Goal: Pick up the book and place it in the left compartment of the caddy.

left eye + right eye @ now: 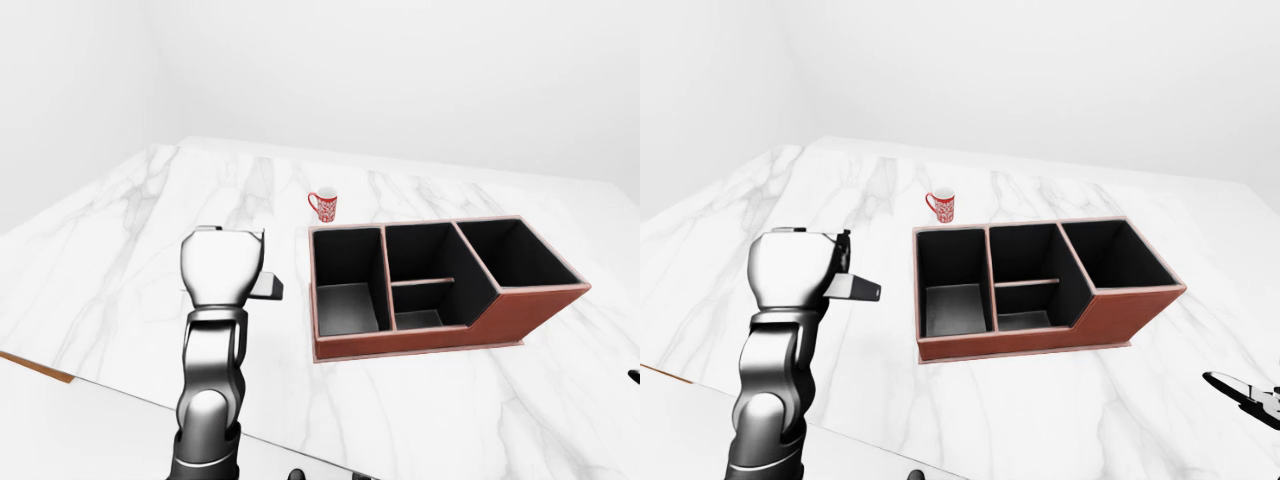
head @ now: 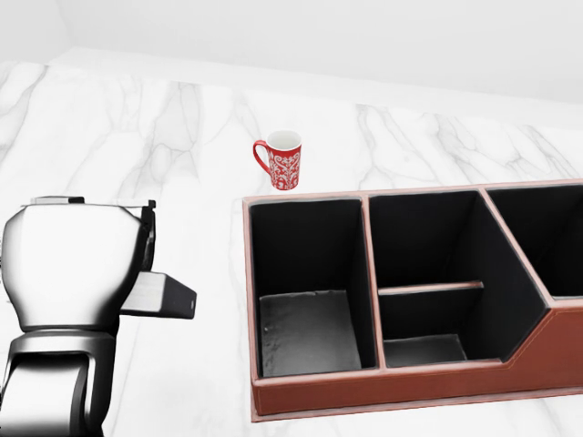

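Note:
The brown caddy with black compartments stands right of centre on the marble table. Its left compartment shows only a grey floor. No book shows in any view. My left hand is raised just left of the caddy, its white back toward the camera. One grey finger sticks out toward the caddy. The rest of its fingers and anything in them are hidden behind the hand. My right hand lies low at the right edge of the right-eye view, fingers stretched out, holding nothing.
A red and white mug stands just above the caddy's left compartment in the head view. The caddy also has a divided middle compartment and a large right one. The table's near edge runs along the lower left.

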Robot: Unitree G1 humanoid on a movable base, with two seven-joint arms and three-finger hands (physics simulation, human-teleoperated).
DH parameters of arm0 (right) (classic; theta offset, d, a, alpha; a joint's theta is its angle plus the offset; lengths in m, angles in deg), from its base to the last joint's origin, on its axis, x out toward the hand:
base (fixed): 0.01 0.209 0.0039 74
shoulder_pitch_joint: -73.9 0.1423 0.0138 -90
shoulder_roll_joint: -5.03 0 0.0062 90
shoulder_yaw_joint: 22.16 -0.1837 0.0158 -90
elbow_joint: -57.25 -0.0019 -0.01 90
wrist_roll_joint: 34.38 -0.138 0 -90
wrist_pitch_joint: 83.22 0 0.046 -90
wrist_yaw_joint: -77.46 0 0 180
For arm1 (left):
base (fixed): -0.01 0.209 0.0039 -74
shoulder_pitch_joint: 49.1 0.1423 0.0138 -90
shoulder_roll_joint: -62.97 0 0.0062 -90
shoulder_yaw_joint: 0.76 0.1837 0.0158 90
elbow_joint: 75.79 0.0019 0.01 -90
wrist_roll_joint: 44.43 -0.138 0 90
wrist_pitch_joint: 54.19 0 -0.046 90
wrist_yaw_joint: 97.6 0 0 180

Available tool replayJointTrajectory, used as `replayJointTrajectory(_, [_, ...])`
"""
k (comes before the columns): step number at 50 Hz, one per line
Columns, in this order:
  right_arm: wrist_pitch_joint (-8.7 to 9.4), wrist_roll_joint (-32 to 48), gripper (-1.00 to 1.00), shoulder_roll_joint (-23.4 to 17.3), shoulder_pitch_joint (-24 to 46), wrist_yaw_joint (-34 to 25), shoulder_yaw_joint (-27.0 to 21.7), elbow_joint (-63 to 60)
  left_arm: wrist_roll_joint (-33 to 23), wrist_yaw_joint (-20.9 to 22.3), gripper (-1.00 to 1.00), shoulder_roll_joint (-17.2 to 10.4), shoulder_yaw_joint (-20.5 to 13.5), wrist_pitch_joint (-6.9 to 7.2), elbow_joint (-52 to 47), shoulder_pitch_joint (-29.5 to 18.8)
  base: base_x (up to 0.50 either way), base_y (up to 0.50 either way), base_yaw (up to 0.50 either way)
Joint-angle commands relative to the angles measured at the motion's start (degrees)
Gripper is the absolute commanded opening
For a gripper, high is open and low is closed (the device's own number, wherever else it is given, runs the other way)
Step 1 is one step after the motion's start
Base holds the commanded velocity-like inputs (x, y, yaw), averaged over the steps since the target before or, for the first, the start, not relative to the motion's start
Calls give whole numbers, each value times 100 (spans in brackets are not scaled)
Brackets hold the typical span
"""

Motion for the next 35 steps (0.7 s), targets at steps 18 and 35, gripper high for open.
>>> replayJointTrajectory(18, [49,-32,100,-9,-4,-7,-18,0,-684,600,-100,611,725,0,-389,-399,0,0,0])
replayJointTrajectory(35, [60,-26,100,9,-10,-51,-7,-25,-1038,549,-100,1036,1312,0,-137,-467,0,0,0])
